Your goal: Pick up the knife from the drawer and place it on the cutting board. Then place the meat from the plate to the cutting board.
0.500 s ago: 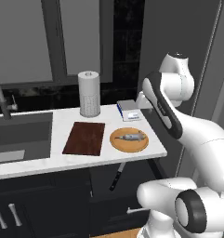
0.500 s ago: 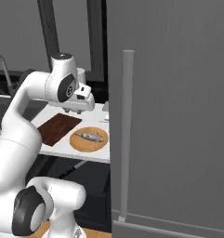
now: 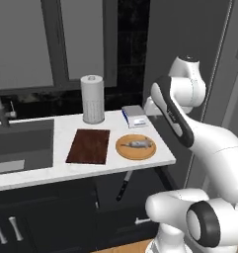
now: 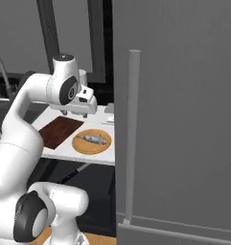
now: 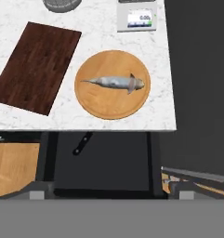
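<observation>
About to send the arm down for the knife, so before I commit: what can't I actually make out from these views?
- Knife: hand view shows its black handle in the open drawer; the blade runs under the counter edge.
- Knife, left base view: small, but pale blade and black handle can be told apart.
- Fingers: hand view cuts them off at the bottom.
- Scale display: too small to read in the left base view.
- Paper towel roll: cut by the top edge in the hand view.
</observation>
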